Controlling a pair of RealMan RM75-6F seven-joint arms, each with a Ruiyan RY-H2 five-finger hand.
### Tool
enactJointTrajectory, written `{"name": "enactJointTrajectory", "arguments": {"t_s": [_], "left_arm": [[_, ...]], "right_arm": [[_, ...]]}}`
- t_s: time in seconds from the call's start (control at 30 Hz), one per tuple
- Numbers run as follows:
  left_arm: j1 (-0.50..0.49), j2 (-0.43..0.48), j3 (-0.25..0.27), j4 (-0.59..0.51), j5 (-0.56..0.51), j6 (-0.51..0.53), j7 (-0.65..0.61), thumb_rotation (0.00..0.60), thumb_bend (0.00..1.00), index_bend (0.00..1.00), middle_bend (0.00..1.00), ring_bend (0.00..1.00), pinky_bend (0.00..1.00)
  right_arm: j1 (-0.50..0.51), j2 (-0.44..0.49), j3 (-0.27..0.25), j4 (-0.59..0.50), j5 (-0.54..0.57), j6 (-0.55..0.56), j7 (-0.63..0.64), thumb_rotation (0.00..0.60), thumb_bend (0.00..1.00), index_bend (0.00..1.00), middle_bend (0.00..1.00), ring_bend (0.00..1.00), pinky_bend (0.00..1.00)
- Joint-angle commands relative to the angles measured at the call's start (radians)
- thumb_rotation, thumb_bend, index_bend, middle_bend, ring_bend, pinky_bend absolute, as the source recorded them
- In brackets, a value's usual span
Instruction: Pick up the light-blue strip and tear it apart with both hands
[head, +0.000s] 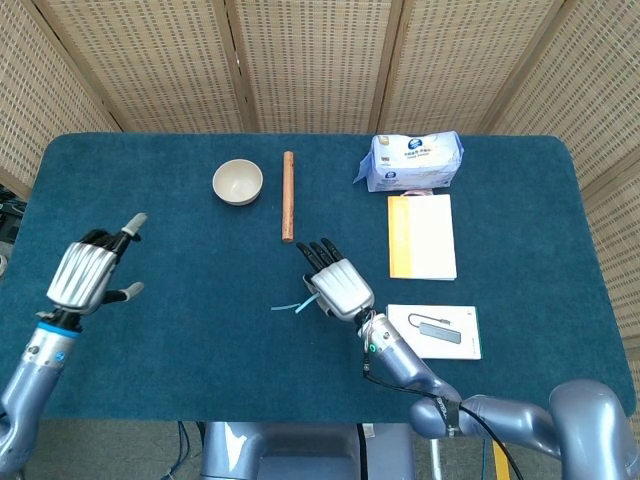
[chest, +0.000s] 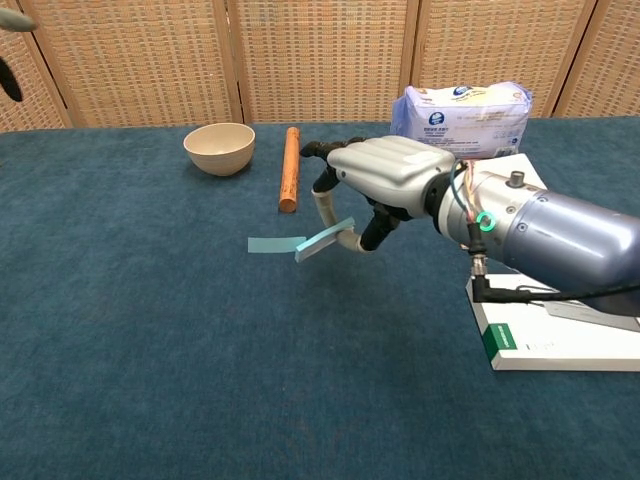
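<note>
Right robot hand near the middle of the surface, thumb and a finger pinching one end of the light-blue strip. In the chest view we see the strip carried clear of the surface, its free end trailing out toward the left edge.

Left robot hand by the left edge, held up, fingers spread and holding nothing; well apart from the strip.

Toward the far edge we note a bowl, with a wooden stick just beside it. A tissue pack lies farther along that edge, toward the right. A yellow-and-white book lies just in front of the pack, and a white box toward the near edge.
</note>
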Motion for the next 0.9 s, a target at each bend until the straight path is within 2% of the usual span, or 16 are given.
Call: {"name": "enactJointTrajectory", "arguments": {"t_s": [0.03, 0.17, 0.33, 0.6, 0.8, 0.9], "left_arm": [[-0.095, -0.075, -0.034, 0.067, 0.062, -0.046, -0.024, 0.600, 0.00, 0.04, 0.74, 0.92, 1.00], [-0.154, -0.135, -0.040, 0.101, 0.060, -0.089, -0.011, 0.600, 0.00, 0.16, 0.79, 0.95, 1.00], [-0.204, -0.200, -0.046, 0.109, -0.007, -0.167, -0.032, 0.600, 0.00, 0.28, 0.82, 0.96, 1.00], [-0.237, -0.225, -0.037, 0.066, -0.076, -0.239, -0.027, 0.600, 0.01, 0.35, 0.82, 0.96, 1.00], [-0.242, -0.208, -0.023, 0.014, -0.130, -0.278, -0.020, 0.600, 0.15, 0.38, 0.83, 0.96, 1.00], [-0.247, -0.207, -0.014, 0.003, -0.143, -0.294, -0.017, 0.600, 0.16, 0.40, 0.83, 0.96, 1.00]], "right_arm": [[0.014, -0.010, 0.022, -0.027, 0.048, 0.012, -0.049, 0.600, 0.49, 0.57, 0.00, 0.00, 0.00], [0.030, -0.030, 0.045, -0.041, 0.116, 0.022, -0.100, 0.600, 0.51, 0.57, 0.00, 0.00, 0.00], [0.053, -0.052, 0.064, -0.055, 0.185, 0.044, -0.163, 0.600, 0.52, 0.57, 0.00, 0.00, 0.00], [0.076, -0.068, 0.076, -0.061, 0.256, 0.071, -0.217, 0.600, 0.52, 0.57, 0.00, 0.00, 0.00], [0.084, -0.065, 0.079, -0.064, 0.298, 0.080, -0.227, 0.600, 0.52, 0.57, 0.00, 0.00, 0.00], [0.086, -0.063, 0.077, -0.066, 0.306, 0.084, -0.227, 0.600, 0.52, 0.57, 0.00, 0.00, 0.00]]}}
